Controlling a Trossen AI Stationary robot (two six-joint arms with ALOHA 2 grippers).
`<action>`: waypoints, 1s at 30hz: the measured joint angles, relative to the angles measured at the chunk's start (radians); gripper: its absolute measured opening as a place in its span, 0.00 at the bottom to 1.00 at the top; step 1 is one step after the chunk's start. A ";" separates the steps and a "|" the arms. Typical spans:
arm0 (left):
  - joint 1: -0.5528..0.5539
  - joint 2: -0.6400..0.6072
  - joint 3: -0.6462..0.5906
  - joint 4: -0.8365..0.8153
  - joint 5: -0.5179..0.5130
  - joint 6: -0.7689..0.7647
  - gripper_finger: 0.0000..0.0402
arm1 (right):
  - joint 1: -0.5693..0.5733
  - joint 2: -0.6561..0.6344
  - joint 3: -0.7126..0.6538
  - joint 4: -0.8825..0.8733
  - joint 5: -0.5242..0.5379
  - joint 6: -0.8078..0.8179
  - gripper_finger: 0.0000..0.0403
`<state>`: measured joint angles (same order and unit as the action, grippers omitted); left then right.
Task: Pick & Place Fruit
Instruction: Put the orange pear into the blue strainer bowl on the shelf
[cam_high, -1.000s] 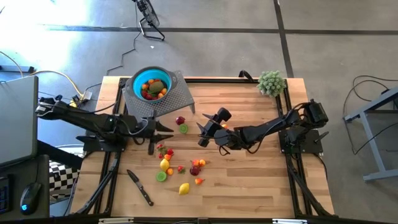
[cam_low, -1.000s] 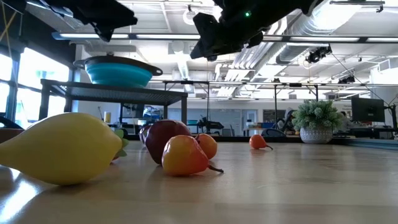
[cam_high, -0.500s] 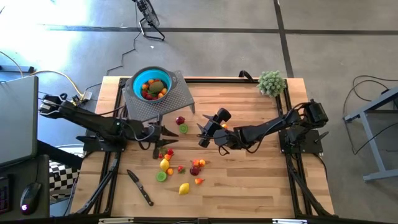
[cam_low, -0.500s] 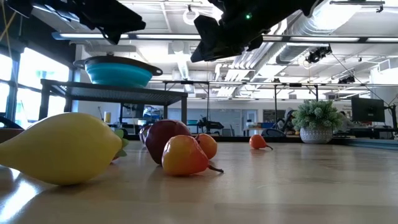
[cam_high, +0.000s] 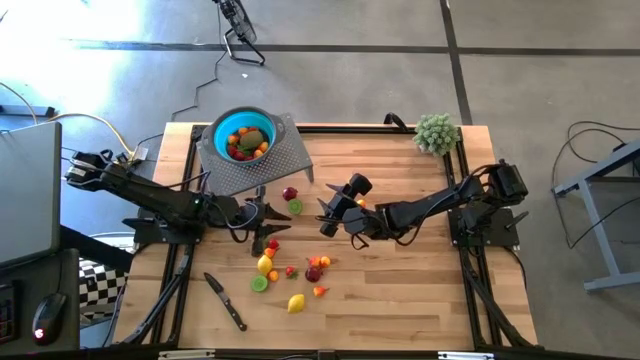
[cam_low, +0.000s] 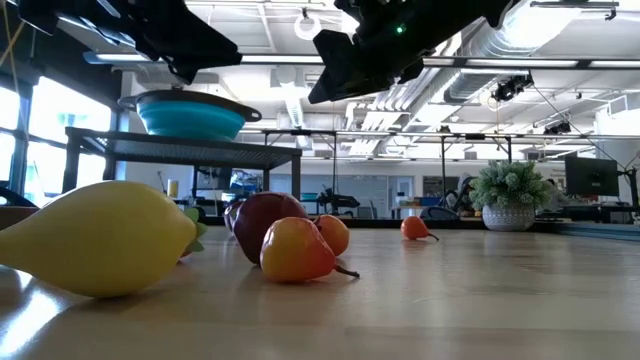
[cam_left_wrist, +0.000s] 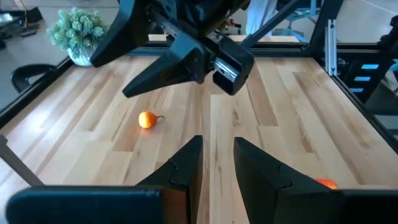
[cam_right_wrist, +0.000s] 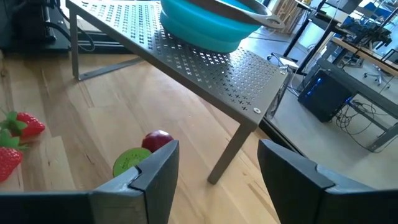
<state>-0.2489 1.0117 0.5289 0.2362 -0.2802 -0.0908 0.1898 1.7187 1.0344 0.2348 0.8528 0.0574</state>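
Centrally on the pale wooden desk (cam_high: 400, 280), the small toy-like fruit (cam_high: 290, 270) is scattered, with more pieces held in the teal round bowl (cam_high: 245, 136) on the perforated grey metal stand (cam_high: 283, 160). High above the scattered pieces the left hand (cam_high: 272, 222) is poised, narrowly parted and empty. Beside them, the right hand (cam_high: 328, 208) is held open and empty.

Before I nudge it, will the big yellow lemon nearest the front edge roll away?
Probably somewhat: the lemon is rounded and lies on its side on smooth bare wood. Its pointed end should make it curve rather than run straight. It looks like a light toy.
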 joint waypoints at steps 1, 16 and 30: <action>0.000 0.000 0.000 0.000 0.000 -0.011 0.22 | 0.000 0.000 0.000 0.000 0.000 0.000 0.52; -0.002 0.000 -0.027 0.089 0.013 0.018 0.22 | -0.001 0.000 0.000 0.000 0.000 0.044 0.52; 0.000 -0.331 -0.196 0.076 0.022 0.091 0.22 | -0.002 0.000 0.000 0.001 -0.008 0.054 0.52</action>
<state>-0.2493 0.6806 0.3330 0.3122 -0.2581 0.0006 0.1878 1.7187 1.0344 0.2358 0.8448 0.1112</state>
